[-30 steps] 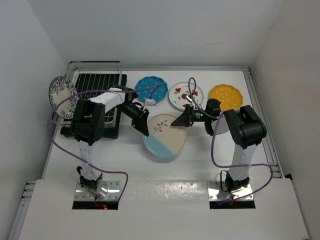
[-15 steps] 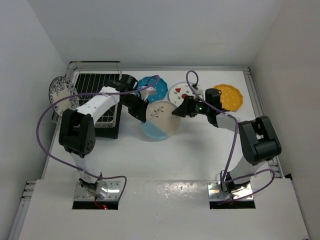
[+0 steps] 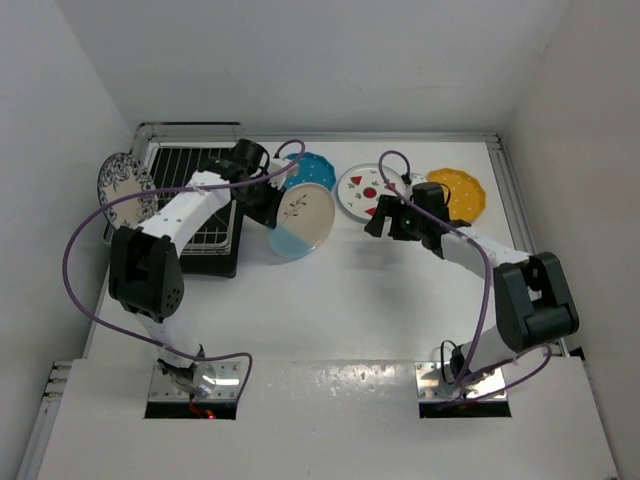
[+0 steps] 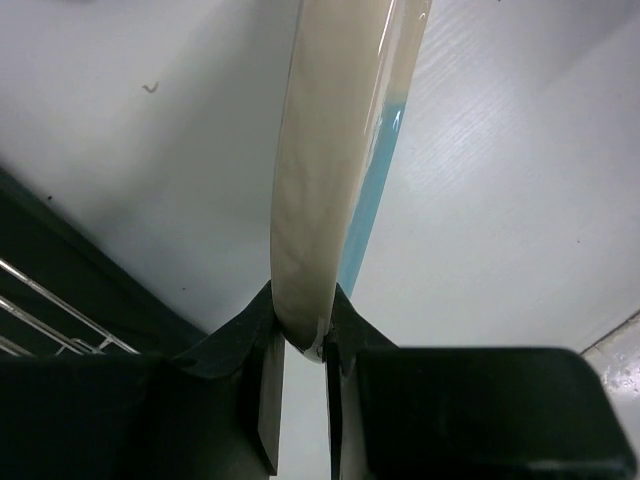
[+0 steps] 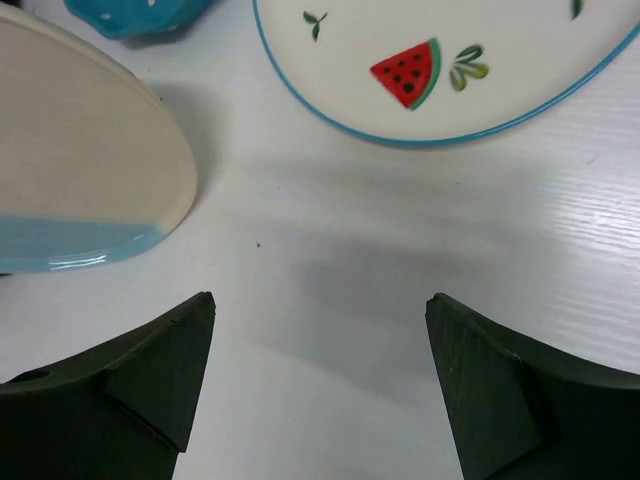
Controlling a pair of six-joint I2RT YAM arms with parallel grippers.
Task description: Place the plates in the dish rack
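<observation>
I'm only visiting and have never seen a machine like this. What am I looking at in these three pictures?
These are two robot arms bolted to a table, each ending in a two-finger gripper. The wide picture looks down from above. The other two come from small cameras on the wrists, so each shows that arm's own fingers. The left gripper pinches the rim of a half-blue, half-cream plate and holds it tilted up beside the dish rack. The right gripper is open and empty, over bare table near the watermelon plate. A blue dotted plate and a yellow dotted plate lie flat on the table. A floral-rimmed plate stands at the rack's left edge.
</observation>
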